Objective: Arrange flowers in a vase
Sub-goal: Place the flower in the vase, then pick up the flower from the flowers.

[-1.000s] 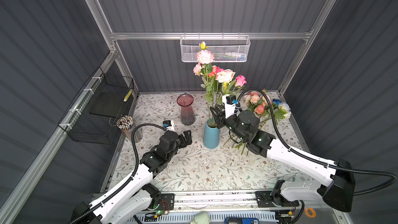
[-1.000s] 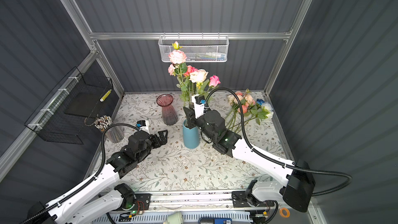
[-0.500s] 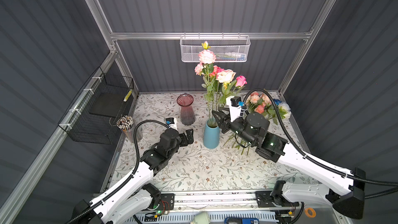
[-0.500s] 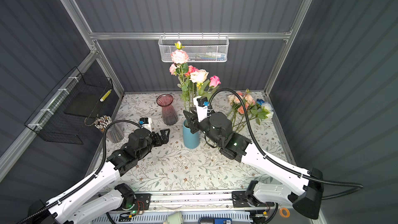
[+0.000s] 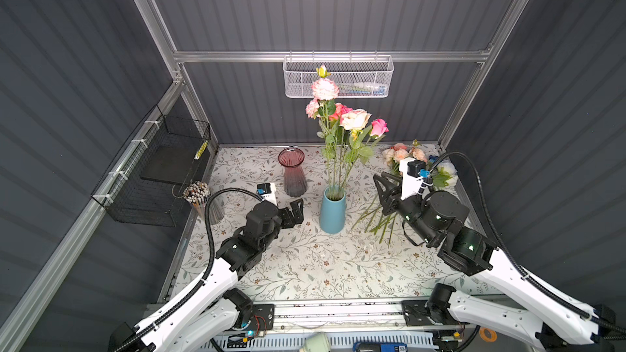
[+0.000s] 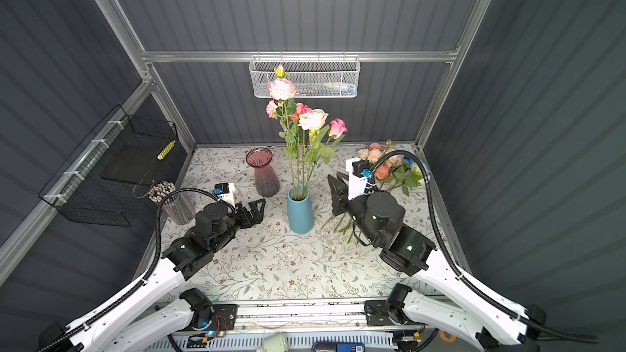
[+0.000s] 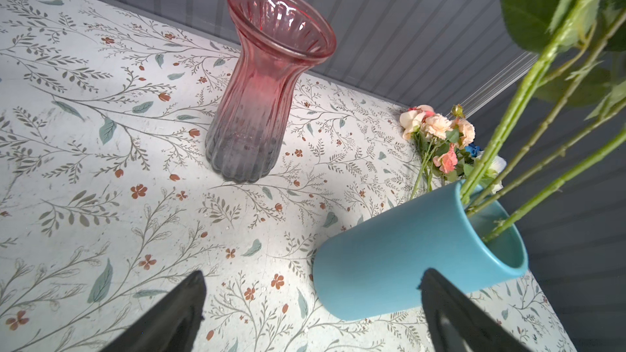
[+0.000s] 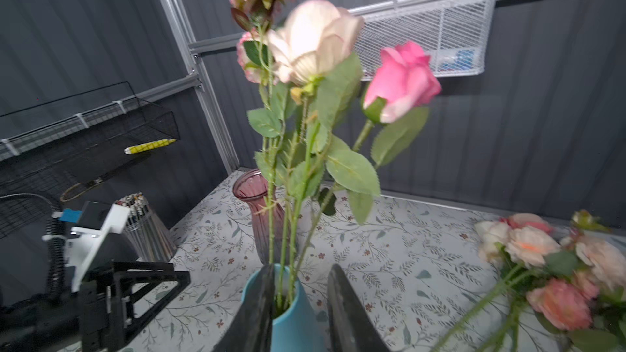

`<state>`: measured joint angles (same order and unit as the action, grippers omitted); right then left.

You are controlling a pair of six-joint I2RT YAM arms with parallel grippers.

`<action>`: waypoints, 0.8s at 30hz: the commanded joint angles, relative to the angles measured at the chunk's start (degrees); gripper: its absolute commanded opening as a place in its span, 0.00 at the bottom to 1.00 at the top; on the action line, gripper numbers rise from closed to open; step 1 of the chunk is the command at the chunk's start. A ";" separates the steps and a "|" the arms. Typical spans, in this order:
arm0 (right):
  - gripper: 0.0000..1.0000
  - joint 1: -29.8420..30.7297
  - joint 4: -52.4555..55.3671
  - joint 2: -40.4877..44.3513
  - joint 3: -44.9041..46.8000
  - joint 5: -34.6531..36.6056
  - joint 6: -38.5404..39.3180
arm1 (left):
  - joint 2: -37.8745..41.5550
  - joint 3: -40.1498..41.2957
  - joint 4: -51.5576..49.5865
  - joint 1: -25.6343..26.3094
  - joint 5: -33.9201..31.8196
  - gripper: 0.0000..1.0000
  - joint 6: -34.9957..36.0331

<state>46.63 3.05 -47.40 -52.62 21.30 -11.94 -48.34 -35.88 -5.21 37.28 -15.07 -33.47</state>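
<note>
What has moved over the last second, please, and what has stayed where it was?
The right pincer drew back from the flowers standing in the blue vase, toward the robot's right, and is now beside the loose flowers, slightly open and empty. The left pincer, wide open, the blue vase, its flowers and the pink glass vase stayed as they were.

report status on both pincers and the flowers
Left pincer open, empty. Right pincer part open, empty, beside blue vase. Several flowers stand in it, loose bunch on table. Pink vase empty.
</note>
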 commanded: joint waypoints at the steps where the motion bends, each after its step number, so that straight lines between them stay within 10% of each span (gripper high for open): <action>1: 0.29 -7.60 3.69 3.47 2.79 -0.64 -5.89 | 0.74 1.30 1.73 -0.28 1.21 0.99 -0.22; 14: 0.40 -42.32 7.72 -8.59 5.95 -22.35 -24.24 | -5.89 3.63 6.85 -0.28 10.70 0.99 -3.01; 24: 0.38 -49.58 13.30 -40.92 -9.73 -33.92 -18.33 | -5.65 5.03 6.45 -0.28 9.37 1.00 -2.68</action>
<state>-2.42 13.26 -83.48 -56.71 -6.59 -33.39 -54.63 -31.94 0.60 37.28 -5.74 -36.21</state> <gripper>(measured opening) 0.380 0.994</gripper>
